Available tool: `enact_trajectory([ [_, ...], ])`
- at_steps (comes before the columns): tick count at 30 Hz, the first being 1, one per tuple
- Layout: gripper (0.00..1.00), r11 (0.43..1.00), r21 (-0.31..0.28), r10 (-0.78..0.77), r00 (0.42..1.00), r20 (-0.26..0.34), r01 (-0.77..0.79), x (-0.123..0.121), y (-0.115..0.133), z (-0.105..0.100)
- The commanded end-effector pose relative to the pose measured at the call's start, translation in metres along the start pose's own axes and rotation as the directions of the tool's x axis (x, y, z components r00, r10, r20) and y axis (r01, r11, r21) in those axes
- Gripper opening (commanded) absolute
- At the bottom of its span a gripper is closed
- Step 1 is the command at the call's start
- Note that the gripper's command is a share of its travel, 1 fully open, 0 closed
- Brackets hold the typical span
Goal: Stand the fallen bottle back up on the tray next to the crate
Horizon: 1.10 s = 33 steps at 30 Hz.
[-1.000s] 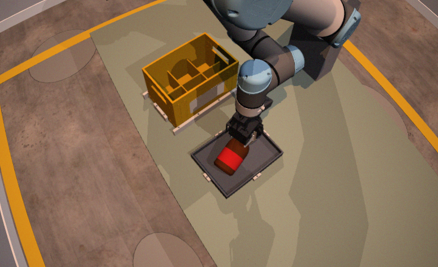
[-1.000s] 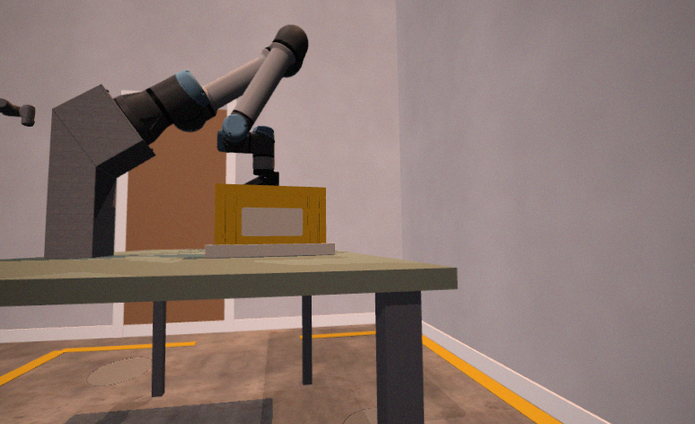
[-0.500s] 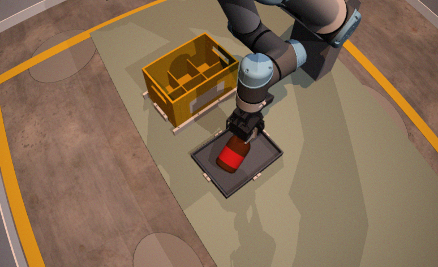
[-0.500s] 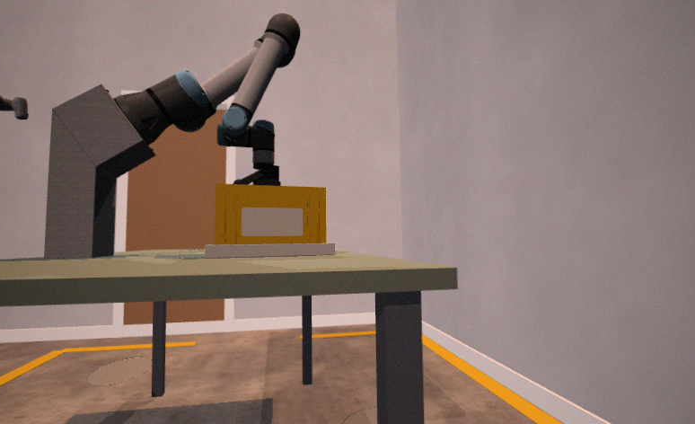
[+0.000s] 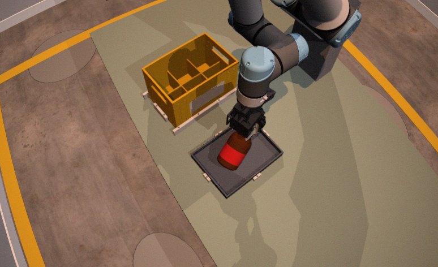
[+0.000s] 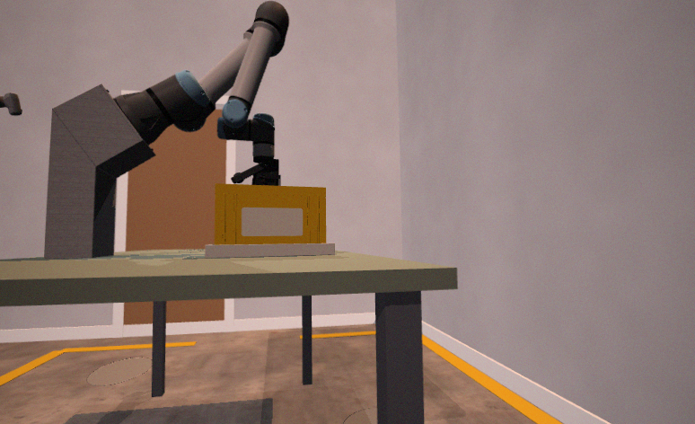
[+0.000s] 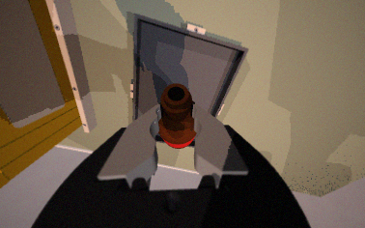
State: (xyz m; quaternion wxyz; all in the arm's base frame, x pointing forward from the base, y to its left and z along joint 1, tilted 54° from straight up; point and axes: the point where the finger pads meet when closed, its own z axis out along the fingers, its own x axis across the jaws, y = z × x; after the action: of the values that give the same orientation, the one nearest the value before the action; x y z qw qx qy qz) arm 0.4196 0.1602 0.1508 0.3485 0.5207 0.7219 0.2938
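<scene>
Grey walls close in a brown floor marked with an orange line [image 5: 5,155], and an olive-topped table [image 5: 330,185] fills the middle of the room. Toward the left of the table, on pale runners, stands the yellow crate [image 5: 167,74], its inside split into compartments by dividers and a grey panel on its long side. From the side view the crate [image 6: 269,213] hides the tray and all but the top of the tool behind it.

Just right of the crate and nearer, the dark grey tray [image 5: 270,158] sits apart from it on the table. The brown bottle [image 5: 233,153] with its red band is over the tray, tilted, its base toward the near left and its neck up toward the far right. The gripper [image 5: 247,129] is clamped on that neck: in the wrist view the two grey fingers press either side of the bottle [image 7: 176,118], with the tray [image 7: 232,72] below it.

Further right, the arm [image 5: 274,43] reaches in from its grey pedestal [image 5: 323,68] at the far edge
</scene>
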Motion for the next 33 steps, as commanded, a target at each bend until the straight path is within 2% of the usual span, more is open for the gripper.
enact_trajectory([
  [1,0.0,1.0,0.0,0.0,1.0,-0.001,0.0,0.0,0.0,-0.01],
  [33,0.0,1.0,0.0,0.0,1.0,-0.001,0.0,0.0,0.0,-0.053],
])
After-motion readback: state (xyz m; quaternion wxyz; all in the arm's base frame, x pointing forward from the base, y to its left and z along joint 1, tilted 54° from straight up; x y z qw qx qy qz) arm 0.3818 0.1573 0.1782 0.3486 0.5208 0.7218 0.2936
